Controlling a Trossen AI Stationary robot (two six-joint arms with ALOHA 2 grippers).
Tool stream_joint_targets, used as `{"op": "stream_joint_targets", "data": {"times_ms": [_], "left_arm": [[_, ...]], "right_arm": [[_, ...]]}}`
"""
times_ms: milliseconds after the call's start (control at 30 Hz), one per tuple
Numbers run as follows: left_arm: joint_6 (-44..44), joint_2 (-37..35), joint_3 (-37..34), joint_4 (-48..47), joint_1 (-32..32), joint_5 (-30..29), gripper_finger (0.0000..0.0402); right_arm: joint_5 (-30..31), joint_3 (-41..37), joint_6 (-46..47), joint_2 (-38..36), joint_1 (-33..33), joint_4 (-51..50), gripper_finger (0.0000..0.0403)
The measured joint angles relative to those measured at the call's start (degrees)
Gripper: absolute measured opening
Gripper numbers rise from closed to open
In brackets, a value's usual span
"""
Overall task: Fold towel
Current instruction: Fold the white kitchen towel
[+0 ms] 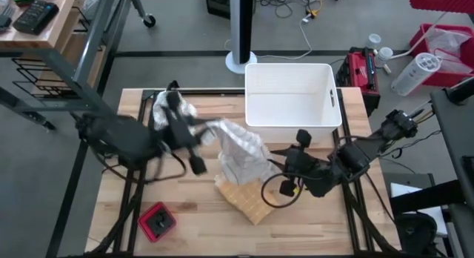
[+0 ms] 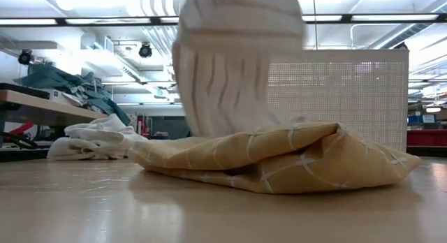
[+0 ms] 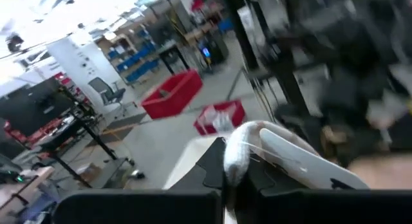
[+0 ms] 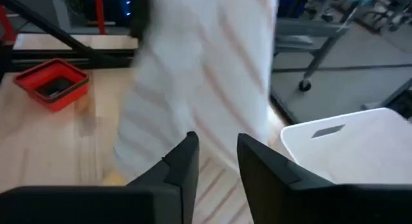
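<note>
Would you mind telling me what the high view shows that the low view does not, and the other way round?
Only the high view shows both arms: the left gripper shut on the white striped towel, the right gripper beside that towel, plus the white bin and a small red container. Only the low view shows the room's ceiling lights behind and a perforated white panel. Both show the lifted white striped towel, the yellow towel beneath it, and a crumpled white cloth farther back.

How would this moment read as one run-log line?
left gripper: shut on white towel, lifted | right gripper: open, beside it | yellow towel: on table
</note>
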Motion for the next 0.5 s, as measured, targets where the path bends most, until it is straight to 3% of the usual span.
{"op": "stream_joint_targets", "data": {"times_ms": [67,200,300,500], "left_arm": [[0.8,0.0,4.3,-0.2,0.0,-1.0,0.0000],[6.8,-3.2,2.2,8.7,0.0,-2.7,0.0000],[6.7,-4.1,2.7,9.2,-0.1,-2.8,0.0000],[7.3,-3.2,2.9,12.3,0.0,-6.9,0.0000]], "right_arm": [[0.1,-0.1,-0.1,0.1,0.1,0.1,0.0111],[0.1,-1.3,-1.1,0.7,0.1,0.0,0.0128],[-1.0,-3.4,-2.8,0.8,0.2,1.7,0.0140],[-2.7,-7.3,-12.1,1.1,0.2,15.7,0.0164]]}}
